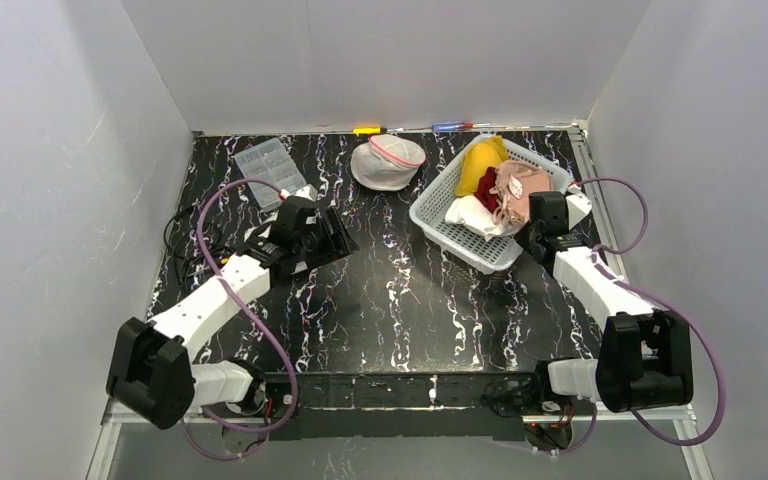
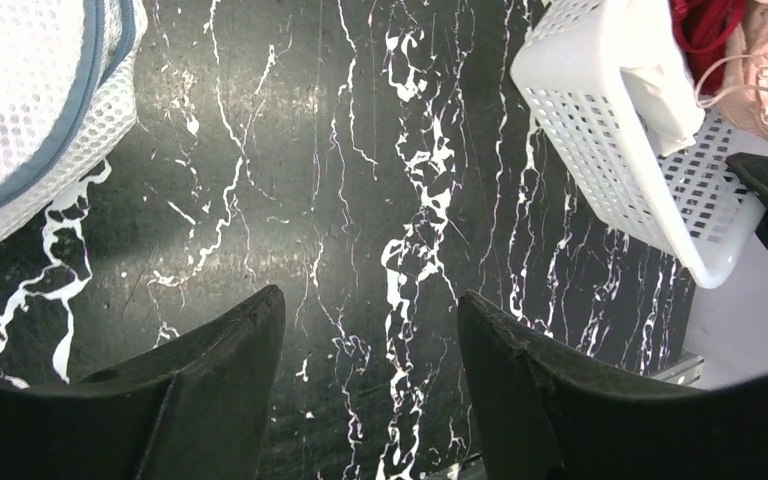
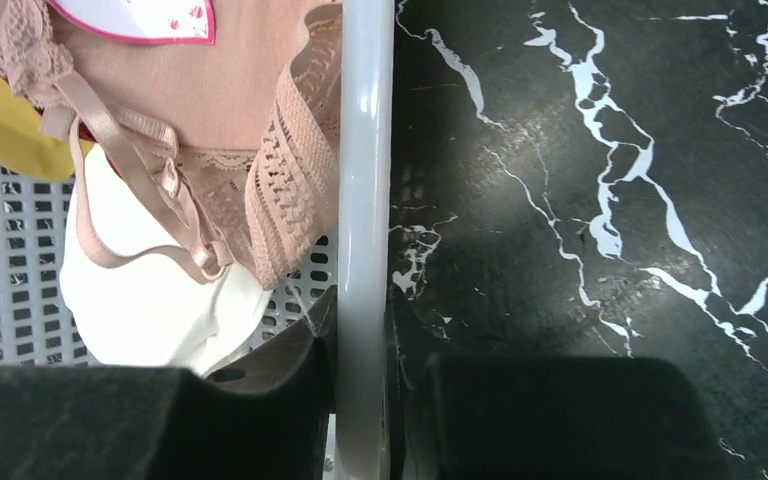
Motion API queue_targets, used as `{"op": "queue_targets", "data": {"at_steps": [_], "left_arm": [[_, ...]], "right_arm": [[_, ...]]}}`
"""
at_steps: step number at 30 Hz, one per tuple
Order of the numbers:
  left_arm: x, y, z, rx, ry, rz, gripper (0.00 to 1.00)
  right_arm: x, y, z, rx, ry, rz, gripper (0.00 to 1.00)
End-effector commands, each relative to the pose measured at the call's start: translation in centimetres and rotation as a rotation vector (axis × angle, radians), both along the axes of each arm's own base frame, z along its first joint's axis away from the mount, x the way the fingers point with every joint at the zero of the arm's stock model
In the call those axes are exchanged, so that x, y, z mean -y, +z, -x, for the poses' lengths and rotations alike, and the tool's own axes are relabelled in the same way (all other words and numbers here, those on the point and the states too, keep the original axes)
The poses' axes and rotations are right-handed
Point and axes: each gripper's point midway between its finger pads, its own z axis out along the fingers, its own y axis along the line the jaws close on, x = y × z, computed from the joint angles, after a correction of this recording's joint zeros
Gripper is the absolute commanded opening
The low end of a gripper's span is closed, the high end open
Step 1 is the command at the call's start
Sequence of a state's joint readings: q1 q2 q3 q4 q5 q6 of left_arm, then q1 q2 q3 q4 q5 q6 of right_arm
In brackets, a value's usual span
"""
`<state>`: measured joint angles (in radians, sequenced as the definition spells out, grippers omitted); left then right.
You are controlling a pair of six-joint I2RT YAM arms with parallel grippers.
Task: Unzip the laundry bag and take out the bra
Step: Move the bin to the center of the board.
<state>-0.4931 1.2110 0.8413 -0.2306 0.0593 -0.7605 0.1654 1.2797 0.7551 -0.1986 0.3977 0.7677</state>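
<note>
Marble table [image 1: 410,300] held the bag [image 1: 388,162] just beyond the open, empty left gripper [image 2: 370,303], the nearer arm, while the right gripper [image 3: 365,372] clamped the basket [image 3: 365,150] rim.

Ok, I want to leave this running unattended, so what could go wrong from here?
1. The right gripper pinches the white plastic mesh basket by its rim only; pulling could tip it and spill the pink lace bra lying against that edge.
2. The white mesh laundry bag sits unheld at the back; the open left gripper may just push it along instead of opening it.
</note>
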Motion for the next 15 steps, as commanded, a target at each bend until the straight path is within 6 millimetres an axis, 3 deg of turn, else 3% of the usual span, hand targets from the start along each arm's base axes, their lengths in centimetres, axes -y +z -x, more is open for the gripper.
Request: {"op": "queue_targets", "data": {"at_steps": [1,4,8,12,15], "left_arm": [[0.7,1.1,-1.9,0.02,0.008,-0.01,0.62],[1.3,2.5,-3.8,0.036,0.028,-0.011,0.63],[2.1,4.6,-7.1,0.056,0.085,-0.021,0.65],[3.4,6.1,-11.8,0.048,0.157,-0.032,0.68],[4.6,6.1,-16.1,0.009,0.224,-0.024,0.68]], "right_arm": [[0.6,2.7,-0.3,0.058,0.01,0.028,0.29],[0.3,5.3,-0.1,0.124,0.05,0.028,0.65],[-0.4,8.6,1.2,0.165,0.098,0.034,0.92],[-2.4,11.7,2.5,0.23,0.196,0.021,0.98],[-6.1,12.8,3.6,0.285,0.372,-0.04,0.96]]}}
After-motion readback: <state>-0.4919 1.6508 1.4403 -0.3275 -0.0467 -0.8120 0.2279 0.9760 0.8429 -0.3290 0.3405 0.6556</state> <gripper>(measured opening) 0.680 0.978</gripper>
